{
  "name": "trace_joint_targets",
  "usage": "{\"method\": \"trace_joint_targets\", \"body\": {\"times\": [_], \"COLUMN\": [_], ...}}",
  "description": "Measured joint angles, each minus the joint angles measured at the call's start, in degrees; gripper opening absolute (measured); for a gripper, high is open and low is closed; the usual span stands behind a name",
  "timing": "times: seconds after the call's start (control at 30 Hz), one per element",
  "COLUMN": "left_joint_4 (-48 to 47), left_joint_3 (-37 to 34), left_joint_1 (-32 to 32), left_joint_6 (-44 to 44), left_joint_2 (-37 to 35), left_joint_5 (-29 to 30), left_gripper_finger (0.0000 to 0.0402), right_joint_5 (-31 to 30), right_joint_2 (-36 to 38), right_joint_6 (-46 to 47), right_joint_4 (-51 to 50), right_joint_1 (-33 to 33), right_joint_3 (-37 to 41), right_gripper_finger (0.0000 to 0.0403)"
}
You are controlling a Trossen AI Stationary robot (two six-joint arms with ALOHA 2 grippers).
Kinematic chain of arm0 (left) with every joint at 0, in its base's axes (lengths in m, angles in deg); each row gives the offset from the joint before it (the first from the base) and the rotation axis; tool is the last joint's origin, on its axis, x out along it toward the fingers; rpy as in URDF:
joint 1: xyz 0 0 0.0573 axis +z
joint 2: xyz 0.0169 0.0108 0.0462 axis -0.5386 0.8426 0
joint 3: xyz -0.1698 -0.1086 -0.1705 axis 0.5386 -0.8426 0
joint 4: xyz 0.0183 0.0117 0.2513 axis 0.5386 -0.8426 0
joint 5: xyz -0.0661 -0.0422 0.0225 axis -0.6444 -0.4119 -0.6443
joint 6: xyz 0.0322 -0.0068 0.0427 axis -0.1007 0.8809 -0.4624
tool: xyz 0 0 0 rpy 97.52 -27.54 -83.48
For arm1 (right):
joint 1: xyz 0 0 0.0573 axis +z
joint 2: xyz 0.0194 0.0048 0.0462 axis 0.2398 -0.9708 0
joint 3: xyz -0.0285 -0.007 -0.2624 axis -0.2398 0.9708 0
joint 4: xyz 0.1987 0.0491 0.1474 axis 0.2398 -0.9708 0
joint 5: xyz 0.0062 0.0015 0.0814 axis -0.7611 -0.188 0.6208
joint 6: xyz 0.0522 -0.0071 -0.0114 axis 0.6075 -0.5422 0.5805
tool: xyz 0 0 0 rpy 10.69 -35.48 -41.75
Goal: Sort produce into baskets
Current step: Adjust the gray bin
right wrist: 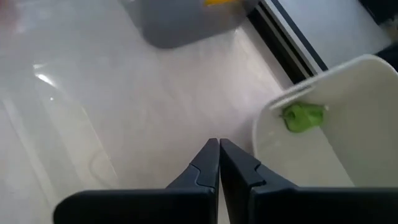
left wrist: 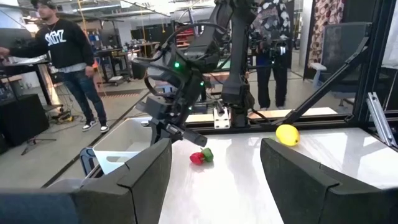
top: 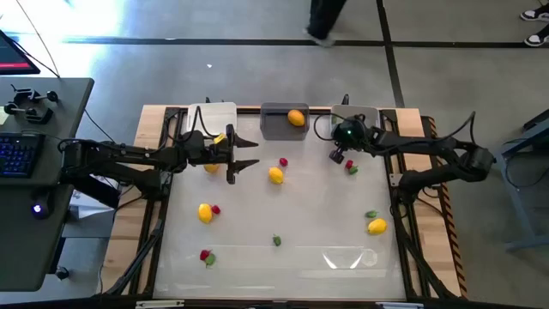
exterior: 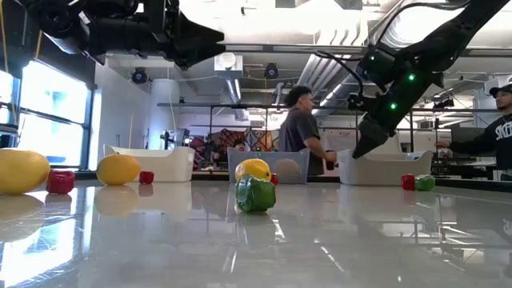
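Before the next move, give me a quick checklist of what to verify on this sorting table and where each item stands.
1. Left pincer open, holding nothing: ok.
2. Right pincer shut and empty, by the right-hand white bin: ok.
3. Green piece lies inside that bin: ok.
4. Orange fruit sits in the grey bin: ok.
5. Table cleared of produce: not ok; a lemon and other pieces remain.
6. Contents of the left white bin: cannot tell.

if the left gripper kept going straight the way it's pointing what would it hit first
The open left gripper points across the table toward the right arm. The tabletop ahead looks free until the right gripper, shut, near a red and green piece. Depth is hard to judge.
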State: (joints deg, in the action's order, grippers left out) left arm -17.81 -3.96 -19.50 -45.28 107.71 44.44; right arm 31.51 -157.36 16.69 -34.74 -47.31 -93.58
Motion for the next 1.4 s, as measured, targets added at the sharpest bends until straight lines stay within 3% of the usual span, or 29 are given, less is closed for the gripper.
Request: {"method": "trace_joint_targets", "body": {"times": [0.2,0.5,0.9,1.2,1.4], "left_joint_4": [-0.77,-0.83,-0.86,-0.87,-0.88], "left_joint_3": [0.00,0.00,0.00,-0.02,-0.02], "left_joint_1": [0.00,0.00,0.00,0.00,0.00], "left_joint_6": [-0.02,0.00,0.07,0.03,0.04], "left_joint_2": [0.00,0.00,0.00,0.00,0.00], "left_joint_5": [0.00,0.00,0.00,0.00,0.00], "left_gripper_finger": [0.0234,0.0234,0.0234,0.0234,0.0234], "right_joint_5": [0.02,-1.67,-3.87,-2.83,-5.80], "right_joint_2": [2.64,5.55,5.49,5.44,5.44], "right_joint_6": [1.67,11.53,14.67,18.10,18.52], "right_joint_4": [-4.28,-15.77,-16.03,-20.30,-20.24], "right_joint_1": [1.79,1.03,-4.53,-5.57,-5.60], "right_joint_3": [-0.02,-0.02,-0.02,-0.02,-0.02], "right_gripper_finger": [0.0004,0.0004,0.0004,0.0004,0.0004]}}
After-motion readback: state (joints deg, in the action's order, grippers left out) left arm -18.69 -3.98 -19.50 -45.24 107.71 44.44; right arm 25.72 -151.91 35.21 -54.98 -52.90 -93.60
